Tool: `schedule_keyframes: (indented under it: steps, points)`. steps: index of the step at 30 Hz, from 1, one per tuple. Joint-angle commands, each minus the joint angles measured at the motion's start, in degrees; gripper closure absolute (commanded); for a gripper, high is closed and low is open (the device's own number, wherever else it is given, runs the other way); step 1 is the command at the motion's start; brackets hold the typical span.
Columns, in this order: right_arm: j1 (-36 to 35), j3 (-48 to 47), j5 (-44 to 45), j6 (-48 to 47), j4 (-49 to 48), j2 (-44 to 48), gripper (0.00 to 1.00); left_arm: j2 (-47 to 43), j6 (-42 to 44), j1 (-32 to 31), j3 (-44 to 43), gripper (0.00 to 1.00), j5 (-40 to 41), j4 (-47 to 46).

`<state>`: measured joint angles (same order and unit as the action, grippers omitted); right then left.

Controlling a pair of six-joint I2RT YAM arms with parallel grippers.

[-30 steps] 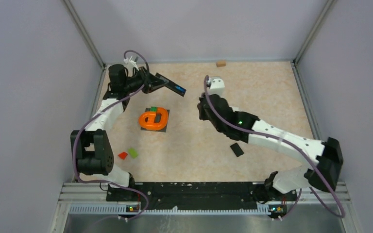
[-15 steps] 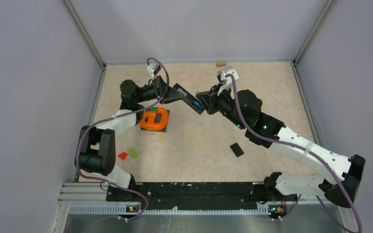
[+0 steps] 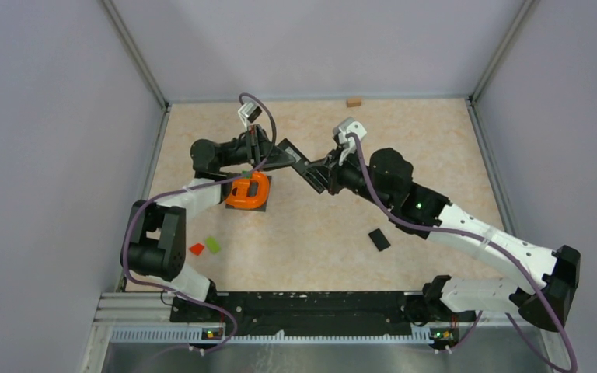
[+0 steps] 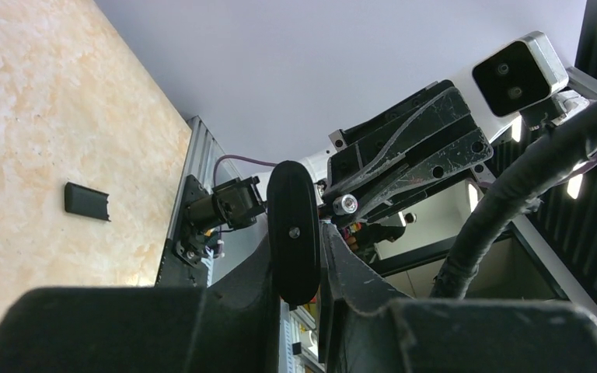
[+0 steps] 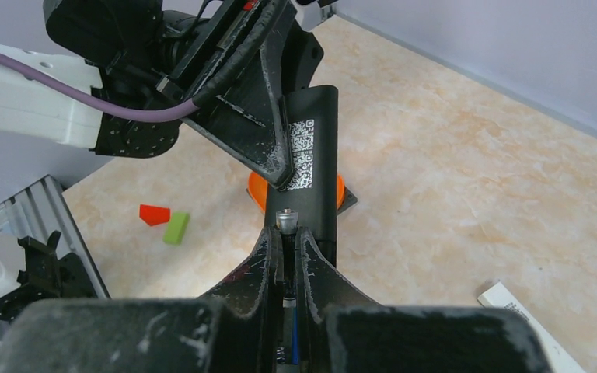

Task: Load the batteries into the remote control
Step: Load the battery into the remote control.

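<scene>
My left gripper is shut on the black remote control and holds it in the air, tilted, above the table's middle. In the left wrist view the remote stands clamped between my fingers. My right gripper meets the remote's free end. In the right wrist view it is shut on nothing, its tips against a battery with a silver tip in the remote's back, which bears a QR label. A blue strip shows low between the fingers. Other batteries are out of view.
The loose black battery cover lies on the table under the right arm. An orange ring-shaped object sits on a dark plate below the remote. Red and green blocks lie front left. A small tan block is at the back wall.
The two arms swung together from apart. The right gripper has come up against the remote's end, and both have since shifted slightly nearer.
</scene>
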<state>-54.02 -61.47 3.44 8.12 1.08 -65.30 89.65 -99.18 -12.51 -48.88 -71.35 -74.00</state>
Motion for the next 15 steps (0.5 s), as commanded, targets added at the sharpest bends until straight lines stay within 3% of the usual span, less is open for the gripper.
schedule_keyframes:
  steps: [1,15]
  points:
    - [0.03,0.51,-2.44,-1.56,-2.92,-0.22,1.00,0.34,-0.50,-0.49,0.09,1.00,-0.27,-4.68]
    - [0.05,0.41,-3.29,-2.90,2.41,0.10,1.00,0.24,1.90,-0.49,-0.51,1.00,0.43,-0.54]
